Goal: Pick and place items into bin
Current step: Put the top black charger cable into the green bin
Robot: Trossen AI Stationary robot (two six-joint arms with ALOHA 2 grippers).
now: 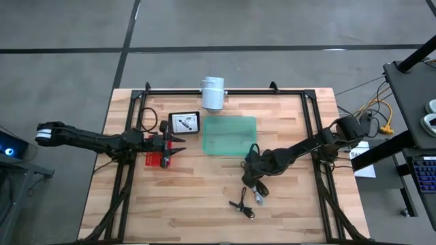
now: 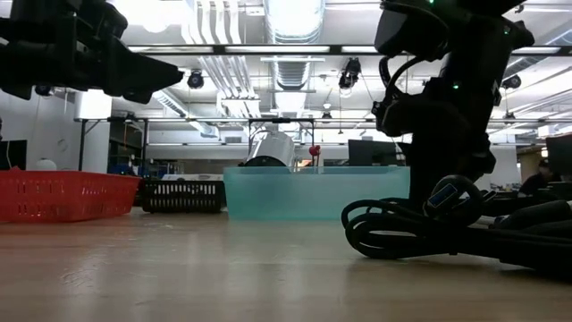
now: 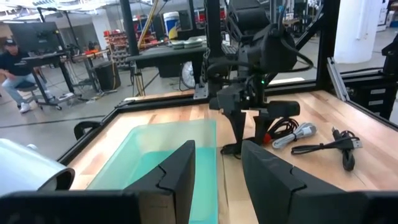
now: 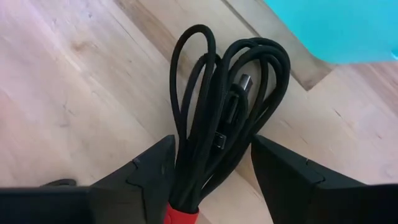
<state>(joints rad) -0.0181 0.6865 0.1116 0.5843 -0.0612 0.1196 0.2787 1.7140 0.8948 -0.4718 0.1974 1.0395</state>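
A coiled black cable bundle [image 4: 217, 106] with a red band [image 4: 181, 214] lies on the wooden table just near-right of the teal bin [image 1: 230, 134]. My right gripper [image 4: 212, 149] points down over it, open, with one finger on each side of the bundle. My left gripper [image 3: 217, 171] hovers level at the table's left, open with nothing between its fingers, facing the bin. A white printed card [image 1: 184, 122] lies left of the bin. Two smaller cables with plugs [image 1: 259, 194] [image 1: 242, 205] lie nearer the front edge. My right gripper stands astride the cable bundle from above, fingers across its strands near the red band. One finger [image 4: 155, 168] lies close against the strands. I cannot tell whether it touches them.
A white cylinder [image 1: 212, 92] stands at the table's far edge behind the bin. A red object [image 1: 158, 160] lies below my left gripper. Black frame rails [image 1: 310, 129] run along the table's left and right sides. Bare wood lies toward the near edge.
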